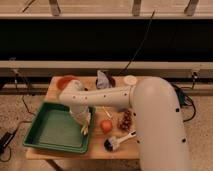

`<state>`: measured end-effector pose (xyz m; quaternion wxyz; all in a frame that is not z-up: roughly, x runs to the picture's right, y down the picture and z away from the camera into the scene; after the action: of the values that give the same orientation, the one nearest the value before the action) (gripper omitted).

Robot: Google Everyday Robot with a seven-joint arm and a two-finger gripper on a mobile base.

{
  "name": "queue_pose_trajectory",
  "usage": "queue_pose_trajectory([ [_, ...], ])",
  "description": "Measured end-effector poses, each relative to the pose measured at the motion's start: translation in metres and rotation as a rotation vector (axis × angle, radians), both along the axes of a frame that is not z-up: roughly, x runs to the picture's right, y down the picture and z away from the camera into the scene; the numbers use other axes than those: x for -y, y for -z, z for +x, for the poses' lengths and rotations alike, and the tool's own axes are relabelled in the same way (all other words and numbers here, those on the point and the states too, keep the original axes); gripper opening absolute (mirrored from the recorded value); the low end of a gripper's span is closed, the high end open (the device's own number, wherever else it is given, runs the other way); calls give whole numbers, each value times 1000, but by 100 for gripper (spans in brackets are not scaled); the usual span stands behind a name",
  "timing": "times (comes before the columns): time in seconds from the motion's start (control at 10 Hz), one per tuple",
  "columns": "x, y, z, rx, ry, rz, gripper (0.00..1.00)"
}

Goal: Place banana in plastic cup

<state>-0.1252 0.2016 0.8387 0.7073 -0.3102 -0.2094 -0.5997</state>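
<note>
Gripping stage: my gripper [83, 121] is at the near left of the table [95, 151], just over the right rim of the green tray [31, 138], with the jaws drawn together. The pale yellow, slim shapes there are my gripper's own fingers. I see no banana between the fingers, which are low, at the tray's right rim.

Progress status:
1. Reach to the banana: not yet done, judging by the gripper's position.
2. Grasp: not yet done.
3. Lift: not yet done.
4. Carry to the plastic cup: not yet done.
5. Release into the cup: not yet done.

Note: I cannot find the light green plastic cup in this view. It may be hidden behind my arm, which crosses the middle of the table. It must be located before the carry.

Inventory, as counted:
- banana: none seen
- orange fruit [106, 126]: one, near the green tray on its right
- green tray: one, with nothing in it
- orange bowl [64, 81]: one, at the far left corner
- white round cup [130, 80]: one, at the far edge
- blue-grey item [102, 80]: one, at the far edge, not identifiable
- dark red cluster [125, 120]: one
- brush [118, 143]: one, at the near edge
</note>
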Motion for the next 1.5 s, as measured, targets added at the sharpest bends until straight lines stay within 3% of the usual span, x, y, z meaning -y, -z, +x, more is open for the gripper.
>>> queue_pose_trajectory([
  [0.4, 2, 2, -2, 8, -4, 5, 0],
  [0.7, 32, 32, -16, 61, -49, 57, 0],
  [0.9, 64, 62, -23, 98, -71, 98, 0],
  [1.1, 89, 79, -30, 132, -85, 132, 0],
  [1.3, 107, 77, -38, 159, -99, 151, 0],
  [1.5, 131, 56, -39, 171, -115, 172, 0],
])
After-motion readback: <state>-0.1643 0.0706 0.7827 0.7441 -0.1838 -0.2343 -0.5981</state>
